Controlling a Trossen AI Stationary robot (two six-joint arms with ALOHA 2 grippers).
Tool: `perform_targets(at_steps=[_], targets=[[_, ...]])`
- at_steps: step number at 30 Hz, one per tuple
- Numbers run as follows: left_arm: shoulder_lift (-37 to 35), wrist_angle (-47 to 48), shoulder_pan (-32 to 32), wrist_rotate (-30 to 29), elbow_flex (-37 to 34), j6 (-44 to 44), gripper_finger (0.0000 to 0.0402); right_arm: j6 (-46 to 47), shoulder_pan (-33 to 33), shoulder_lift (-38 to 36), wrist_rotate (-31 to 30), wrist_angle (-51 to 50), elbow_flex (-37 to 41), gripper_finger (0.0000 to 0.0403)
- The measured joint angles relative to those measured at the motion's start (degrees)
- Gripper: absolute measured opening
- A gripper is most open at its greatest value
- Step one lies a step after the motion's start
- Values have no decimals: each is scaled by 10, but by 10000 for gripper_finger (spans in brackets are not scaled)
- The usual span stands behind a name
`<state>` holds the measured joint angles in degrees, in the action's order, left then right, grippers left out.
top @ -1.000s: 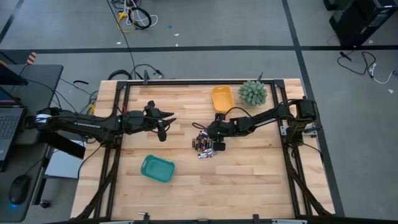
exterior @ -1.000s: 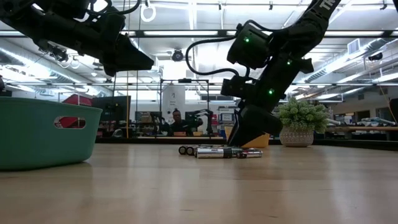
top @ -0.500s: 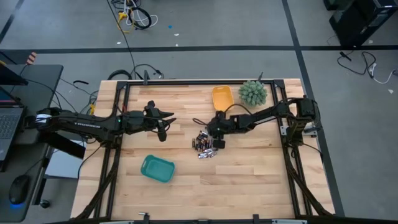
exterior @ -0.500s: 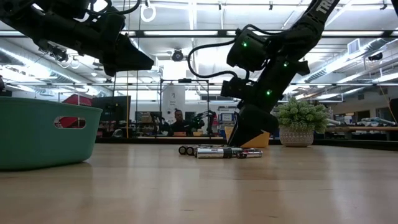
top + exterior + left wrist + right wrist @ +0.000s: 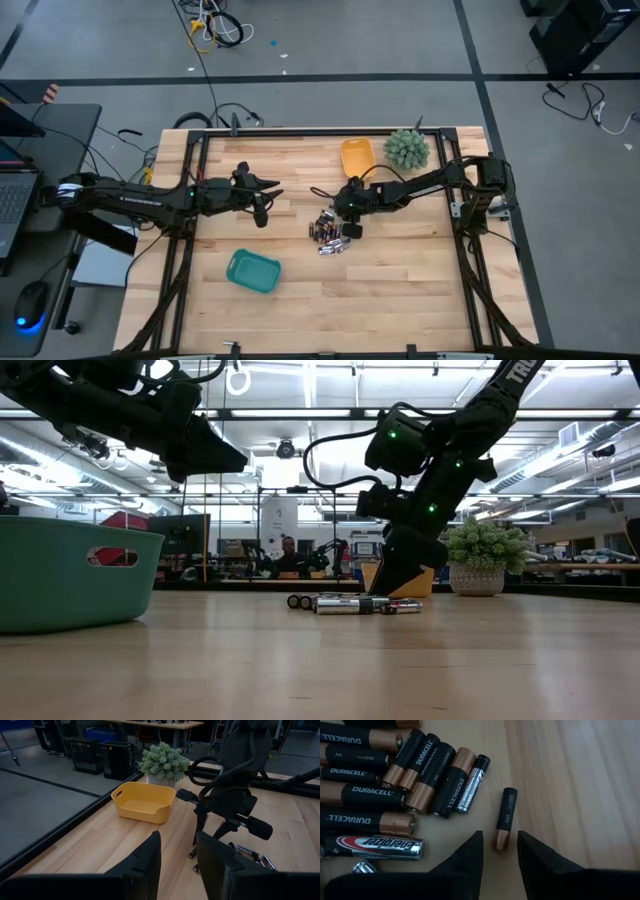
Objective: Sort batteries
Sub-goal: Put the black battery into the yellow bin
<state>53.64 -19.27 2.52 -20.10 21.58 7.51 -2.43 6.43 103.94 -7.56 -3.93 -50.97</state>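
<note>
While the right gripper (image 5: 499,851) hangs low over the table (image 5: 400,280), one small black cell (image 5: 505,818) lies just ahead of its fingertips, its copper end reaching into the gap between them. Its fingers (image 5: 470,854) stand apart — nothing is clamped. This lone cell lies a little apart from the batteries (image 5: 390,785), which sit bunched at mid-table, between the yellow tray (image 5: 357,157) and the teal tray (image 5: 252,270). Several black-and-copper cells read "DURACELL", one also "AA"; a slim silver-and-black one reads "Energizer", as does a silver, black and red one at the heap's edge. Writing on the lone cell is too small to read.

Off to the left, the left gripper (image 5: 262,205) waits above the table, well clear of the heap — its fingers (image 5: 145,857) apart, holding nothing.
</note>
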Motion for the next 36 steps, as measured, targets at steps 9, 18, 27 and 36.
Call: perform_targets(at_steps=[9,18,27,36], targets=[[0,0,0,0,0,0,119,-2,0,0,1,-4,0,37],[0,0,0,0,0,0,119,-8,1,-1,7,-3,0,9],[0,0,0,0,0,0,119,6,1,-10,11,5,2,2],[0,-1,0,0,0,0,119,21,1,-18,12,8,1,3]])
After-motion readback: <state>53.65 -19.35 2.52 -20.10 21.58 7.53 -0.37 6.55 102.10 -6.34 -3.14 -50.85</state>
